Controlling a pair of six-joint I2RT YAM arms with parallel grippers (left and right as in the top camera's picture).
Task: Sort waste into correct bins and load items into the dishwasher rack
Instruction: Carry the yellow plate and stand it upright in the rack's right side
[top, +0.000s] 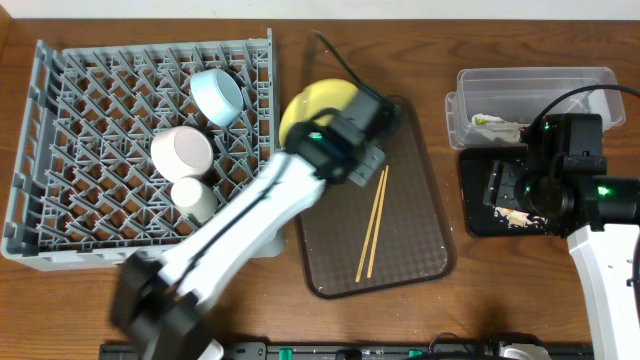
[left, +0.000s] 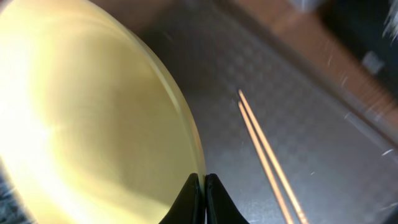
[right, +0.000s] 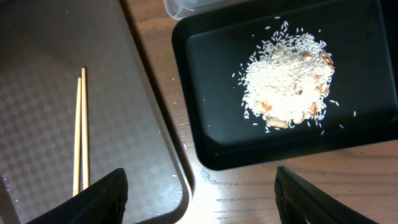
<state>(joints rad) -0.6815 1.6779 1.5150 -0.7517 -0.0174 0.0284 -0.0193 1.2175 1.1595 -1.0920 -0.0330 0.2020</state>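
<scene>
My left gripper (left: 203, 184) was clenched on the rim of the pale-yellow plate (top: 316, 103), held tilted just right of the dishwasher rack (top: 100, 150) and nearest that arm, while my right gripper (right: 199, 196) hung released, well right of the rack.

In large grey lattice crate (top: 60, 150): light-blue bowl (top: 218, 95), white bowl (top: 182, 150), small cream cup (top: 195, 198), all tilted. Over brown tray (top: 410, 250), round pale-yellow plate (top: 310, 105) on edge; on it, two thin wooden chopsticks (top: 372, 228), parallel. Off-white rice heap (right: 283, 81) in glossy black tray (right: 211, 93); crumpled wrapper (top: 495, 125), apparently green-and-yellow, in clear plastic tub (top: 560, 80)
</scene>
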